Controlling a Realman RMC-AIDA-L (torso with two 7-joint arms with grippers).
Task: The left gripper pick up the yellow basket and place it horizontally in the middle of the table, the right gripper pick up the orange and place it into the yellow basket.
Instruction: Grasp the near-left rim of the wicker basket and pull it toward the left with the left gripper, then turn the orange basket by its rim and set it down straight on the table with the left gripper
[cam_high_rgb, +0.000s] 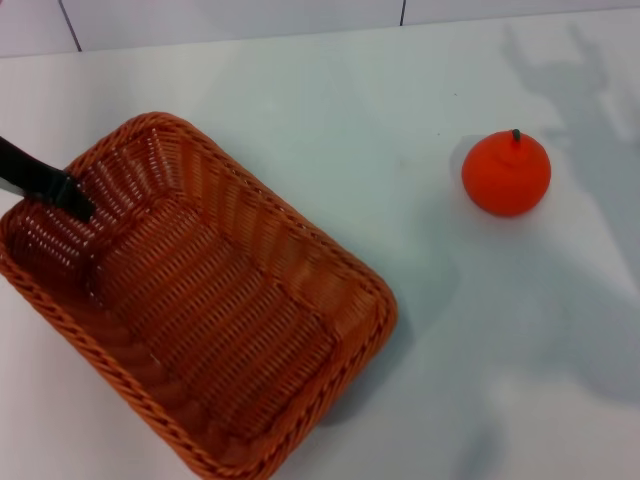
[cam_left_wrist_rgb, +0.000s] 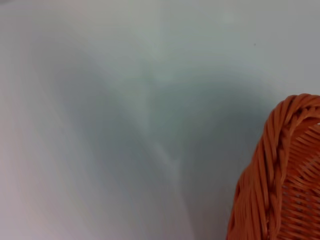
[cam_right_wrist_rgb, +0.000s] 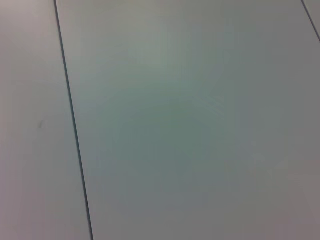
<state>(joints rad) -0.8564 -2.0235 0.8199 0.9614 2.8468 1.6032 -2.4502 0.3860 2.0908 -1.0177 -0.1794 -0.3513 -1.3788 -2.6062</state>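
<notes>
Yellow basket at the table's left, held askew

The yellow basket (cam_high_rgb: 200, 310) sits diagonally on the table (cam_high_rgb: 330, 110); the left gripper (cam_high_rgb: 60, 190) reaches over its far-left rim, one black finger inside, though its grip cannot be told. The orange (cam_high_rgb: 506, 172) stands well apart to the right, stem up. The right gripper is unseen

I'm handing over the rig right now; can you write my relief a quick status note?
Left end effector: one black finger reaches inside the yellow basket at its far-left corner; whether it grips cannot be told.
Right end effector: not in view.
The basket sits diagonally on the left of the table, empty.
The orange rests on the table to the right, apart from the basket, stem up.
Done: nothing is finished.
Left: turn the basket horizontal at mid-table, then put the orange in it.
</notes>
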